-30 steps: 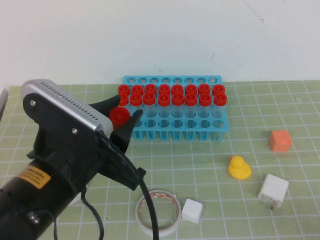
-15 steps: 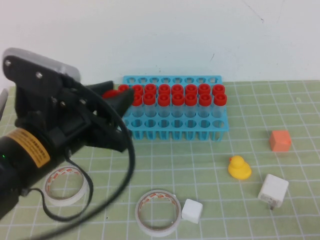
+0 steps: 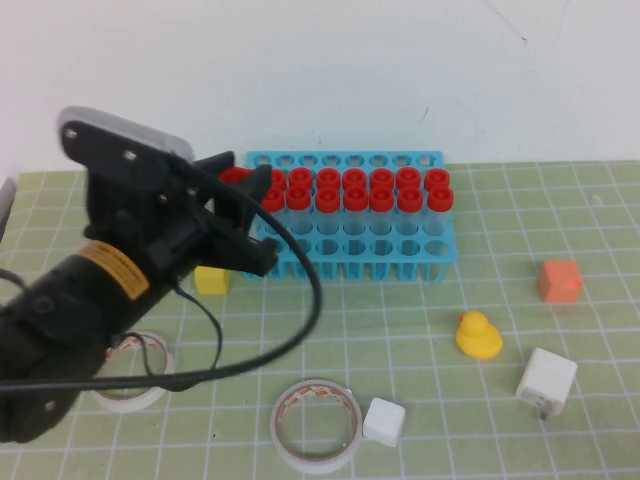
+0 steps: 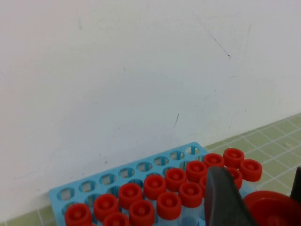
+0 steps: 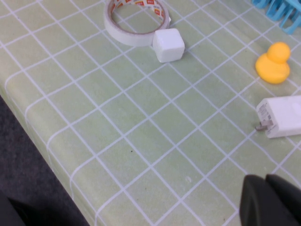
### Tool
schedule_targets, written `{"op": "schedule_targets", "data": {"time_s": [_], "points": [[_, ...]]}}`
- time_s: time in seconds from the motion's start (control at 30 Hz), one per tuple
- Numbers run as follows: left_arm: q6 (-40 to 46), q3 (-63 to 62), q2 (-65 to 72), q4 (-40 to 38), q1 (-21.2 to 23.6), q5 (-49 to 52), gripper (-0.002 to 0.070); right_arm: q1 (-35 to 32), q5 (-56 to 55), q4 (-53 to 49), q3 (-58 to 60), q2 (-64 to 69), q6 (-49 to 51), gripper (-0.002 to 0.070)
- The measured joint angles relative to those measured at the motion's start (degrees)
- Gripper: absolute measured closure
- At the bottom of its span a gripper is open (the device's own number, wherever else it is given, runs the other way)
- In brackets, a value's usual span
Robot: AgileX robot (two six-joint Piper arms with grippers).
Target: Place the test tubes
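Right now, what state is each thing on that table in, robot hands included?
left gripper, at the rack's left end, shut on test tube
test tube, red-capped, held by left gripper
right gripper, over the mat near the charger, shut, empty
rack, upright, two rows of tubes, back row empty
racked tubes, upright, capped
tape roll, lying flat
duck, upright
charger, lying flat

A lab test bench: a blue rack (image 3: 345, 262) of red-capped tubes (image 3: 355, 190) at the far edge of a green gridded mat (image 3: 400, 320), bare white wall (image 3: 350, 70) behind, tape rolls (image 3: 315, 424), blocks (image 3: 559, 282) and a duck (image 3: 479, 335) scattered nearer
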Motion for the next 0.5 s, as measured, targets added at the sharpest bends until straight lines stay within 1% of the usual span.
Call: {"op": "schedule_targets", "data": {"time_s": [0.13, 0.2, 0.27, 0.37, 0.43, 0.5], "points": [[2.71, -0.02, 3.49, -1.14, 0.00, -5.49, 0.0418, 0.00, 0.00, 0.00, 0.00, 0.00, 0.00, 0.0678], [2.83, -0.12, 5.16, -4.67, 0.00, -8.11, 0.0418, 0.00, 0.00, 0.00, 0.00, 0.00, 0.00, 0.0678], [3.09, -0.12, 6.83, -9.86, 0.00, -10.56, 0.0418, 0.00, 0.00, 0.00, 0.00, 0.00, 0.00, 0.0678], [4.91, -0.36, 10.18, -16.23, 0.15, -14.99, 0.0418, 0.00, 0.00, 0.00, 0.00, 0.00, 0.00, 0.0678], [5.99, -0.44, 12.75, -18.75, 0.52, -18.24, 0.0418, 0.00, 0.00, 0.00, 0.00, 0.00, 0.00, 0.0678], [7.91, -0.44, 15.22, -19.66, 0.61, -21.58, 0.0418, 0.00, 0.00, 0.00, 0.00, 0.00, 0.00, 0.0678]]}}
